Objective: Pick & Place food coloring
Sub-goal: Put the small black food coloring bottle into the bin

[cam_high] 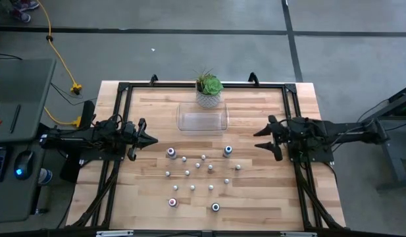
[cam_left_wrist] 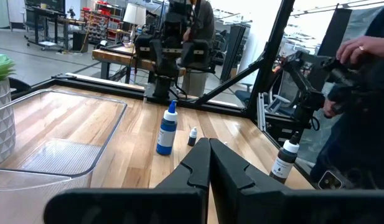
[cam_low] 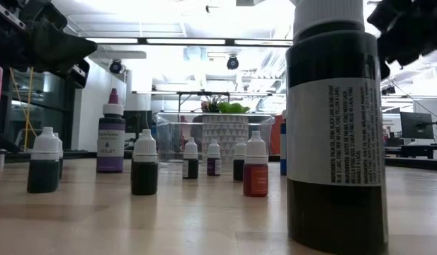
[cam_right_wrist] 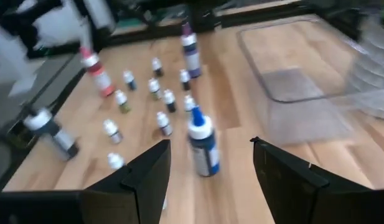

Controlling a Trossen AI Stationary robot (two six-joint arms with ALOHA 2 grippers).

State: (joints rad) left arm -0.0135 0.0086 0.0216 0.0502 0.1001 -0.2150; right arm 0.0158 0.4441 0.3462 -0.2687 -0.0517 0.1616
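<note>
Several small food coloring bottles (cam_high: 196, 172) stand upright on the wooden table, mostly white-capped. Four larger ones stand at the group's corners: purple (cam_high: 170, 153), blue (cam_high: 227, 151), red (cam_high: 173, 202) and dark (cam_high: 216, 207). My left gripper (cam_high: 152, 139) is shut and hovers left of the purple bottle. My right gripper (cam_high: 258, 139) is open and hovers right of the blue bottle. In the right wrist view the blue bottle (cam_right_wrist: 203, 144) shows ahead between the spread fingers, untouched. The low view shows the dark bottle (cam_low: 336, 127) close up and the violet one (cam_low: 111, 134).
A clear rectangular tray (cam_high: 204, 119) lies beyond the bottles, with a small potted plant (cam_high: 208, 89) behind it at the far edge. A black frame rail (cam_high: 291, 105) borders the table. A person (cam_left_wrist: 360, 93) stands beyond the table's right side.
</note>
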